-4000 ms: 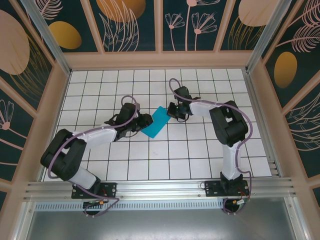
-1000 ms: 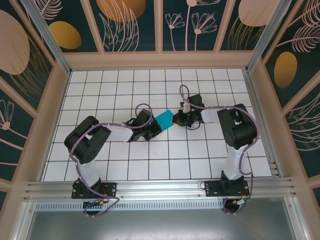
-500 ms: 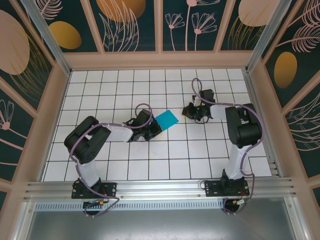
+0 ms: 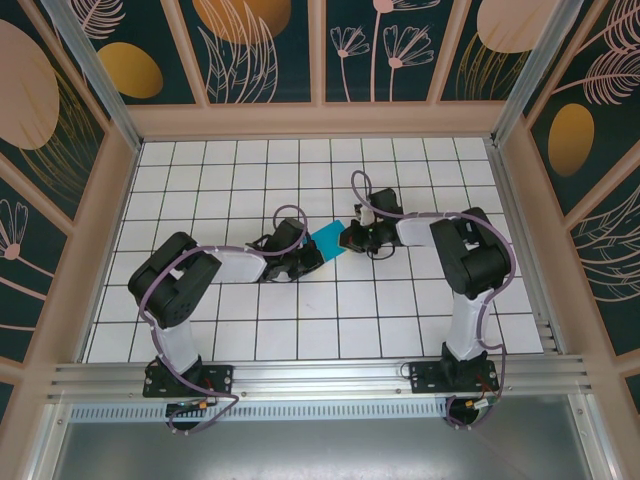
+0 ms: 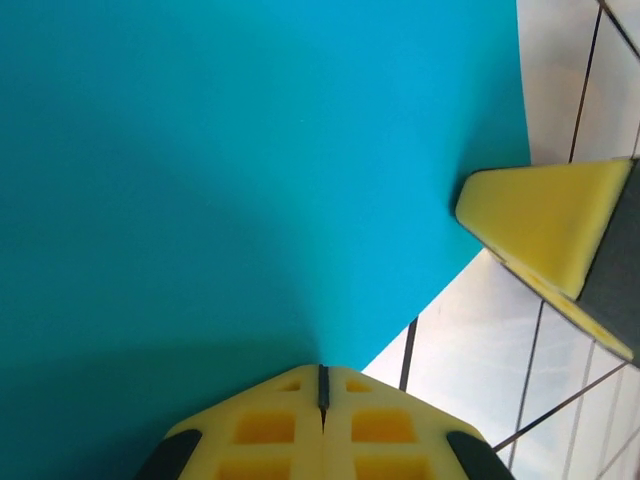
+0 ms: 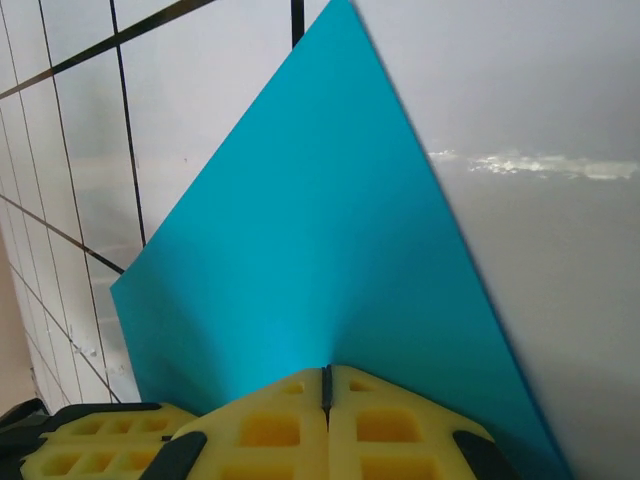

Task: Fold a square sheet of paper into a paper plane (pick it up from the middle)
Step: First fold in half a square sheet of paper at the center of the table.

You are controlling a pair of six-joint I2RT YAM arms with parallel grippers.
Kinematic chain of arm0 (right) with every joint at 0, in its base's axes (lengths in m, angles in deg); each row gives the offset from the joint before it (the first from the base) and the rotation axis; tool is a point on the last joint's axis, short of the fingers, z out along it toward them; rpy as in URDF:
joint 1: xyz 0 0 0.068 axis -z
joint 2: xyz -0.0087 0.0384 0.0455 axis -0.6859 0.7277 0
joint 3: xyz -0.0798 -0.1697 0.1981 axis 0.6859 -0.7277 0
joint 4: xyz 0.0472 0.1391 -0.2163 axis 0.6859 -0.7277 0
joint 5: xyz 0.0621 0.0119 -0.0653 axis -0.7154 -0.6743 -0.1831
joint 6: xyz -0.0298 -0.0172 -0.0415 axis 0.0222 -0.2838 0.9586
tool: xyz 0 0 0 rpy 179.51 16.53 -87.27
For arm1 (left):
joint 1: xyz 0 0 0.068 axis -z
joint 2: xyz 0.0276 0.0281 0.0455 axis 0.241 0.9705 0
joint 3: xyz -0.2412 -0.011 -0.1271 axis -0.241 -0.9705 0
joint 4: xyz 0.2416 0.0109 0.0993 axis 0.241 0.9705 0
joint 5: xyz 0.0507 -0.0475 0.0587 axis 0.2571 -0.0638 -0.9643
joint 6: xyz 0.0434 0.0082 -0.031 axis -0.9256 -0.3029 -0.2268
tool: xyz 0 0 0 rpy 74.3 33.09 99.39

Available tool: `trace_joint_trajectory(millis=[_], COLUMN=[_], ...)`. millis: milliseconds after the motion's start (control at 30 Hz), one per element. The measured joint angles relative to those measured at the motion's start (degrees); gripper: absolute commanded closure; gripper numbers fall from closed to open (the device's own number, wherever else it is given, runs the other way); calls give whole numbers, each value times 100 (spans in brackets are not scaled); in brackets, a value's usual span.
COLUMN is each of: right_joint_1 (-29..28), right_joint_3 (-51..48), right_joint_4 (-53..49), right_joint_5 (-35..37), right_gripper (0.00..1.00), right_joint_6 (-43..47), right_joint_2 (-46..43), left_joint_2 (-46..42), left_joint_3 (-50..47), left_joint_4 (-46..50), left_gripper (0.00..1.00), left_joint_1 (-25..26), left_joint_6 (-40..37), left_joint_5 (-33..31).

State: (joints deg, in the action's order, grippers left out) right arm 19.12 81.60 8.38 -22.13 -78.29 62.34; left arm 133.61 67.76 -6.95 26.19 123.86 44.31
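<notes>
The square sheet of paper (image 4: 328, 241) shows as a small folded teal strip lying slantwise on the white grid table, between my two grippers. My left gripper (image 4: 308, 256) is shut, its yellow tips (image 5: 322, 372) set against the sheet's left end; the teal sheet (image 5: 230, 170) spreads out ahead of them. My right gripper (image 4: 351, 238) is shut too, its tips (image 6: 325, 372) touching the right end of the paper (image 6: 320, 250). I see no paper between either pair of jaws. The right gripper's finger (image 5: 545, 225) sits at the sheet's edge.
The white grid table (image 4: 300, 320) stretches out around the arms. Pink-framed walls (image 4: 320, 118) close it in at the back and both sides. A metal rail (image 4: 320, 380) runs along the near edge by the arm bases.
The right gripper, which had swung off to the back right half a second ago, has come back to the paper's right end. The left gripper has shut and come down to the sheet.
</notes>
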Motion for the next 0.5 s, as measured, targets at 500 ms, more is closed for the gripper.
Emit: trace_joint_trajectory(millis=[500], right_joint_1=[20], right_joint_3=[4], right_joint_4=[-15], right_joint_5=[-9], right_gripper=[100], right_joint_6=[11], right_joint_2=[20], left_joint_2=[509], left_joint_3=[614], left_joint_4=[-212], left_gripper=[100], left_joint_1=[0], left_joint_6=[-962], left_joint_5=[448])
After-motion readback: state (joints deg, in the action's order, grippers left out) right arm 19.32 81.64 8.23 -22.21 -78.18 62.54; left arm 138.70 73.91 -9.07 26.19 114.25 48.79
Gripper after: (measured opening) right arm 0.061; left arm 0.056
